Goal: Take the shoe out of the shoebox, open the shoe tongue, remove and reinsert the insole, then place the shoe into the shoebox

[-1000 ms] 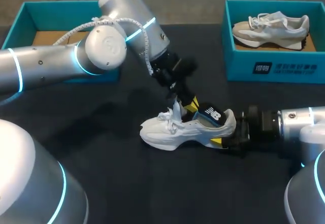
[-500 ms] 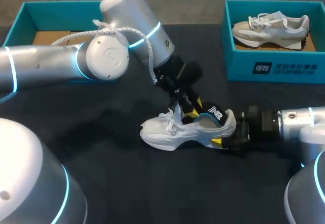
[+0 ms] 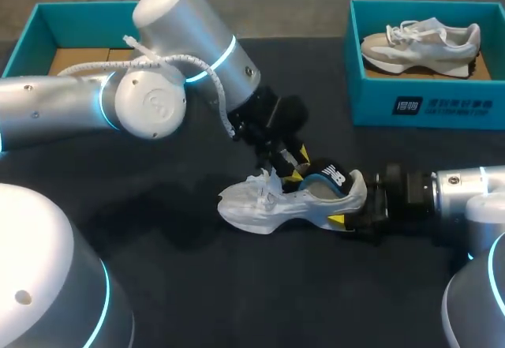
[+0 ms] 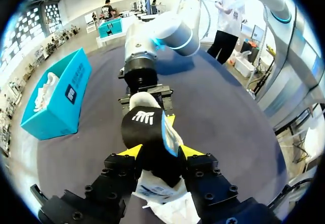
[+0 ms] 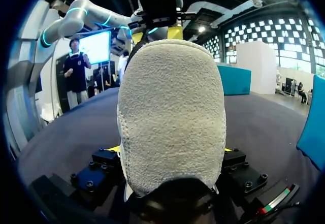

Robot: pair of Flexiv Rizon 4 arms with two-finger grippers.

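1. The shoe (image 3: 276,204) lies on its sole in the middle of the dark worktop (image 3: 158,285). It is out of the empty shoebox (image 3: 47,18) at the far left, so the arms can work on it.
2. The right fingers (image 3: 336,221) are clamped on the heel of the shoe, 1 on each side. I think this keeps the shoe from sliding while the other arm pulls or pushes.
3. The left fingers (image 4: 133,151) are above the mouth of the shoe. They are clamped on the black insole (image 4: 144,127), which runs between the 2 yellow tips.
4. The back end of the insole lies over the heel of the shoe, and its blue edge shows. I cannot tell if it is coming out or going back in.
5. A second shoe (image 3: 422,39) rests in the other shoebox (image 3: 426,107) at the far right, well apart from the work.
6. Compared with 1 second ago, the left arm has swung its big joint to the left and tipped its wrist lower.
7. The insole stood up higher then. Now it lies flatter in the shoe.
8. The shoe and the right arm have stayed where they were.
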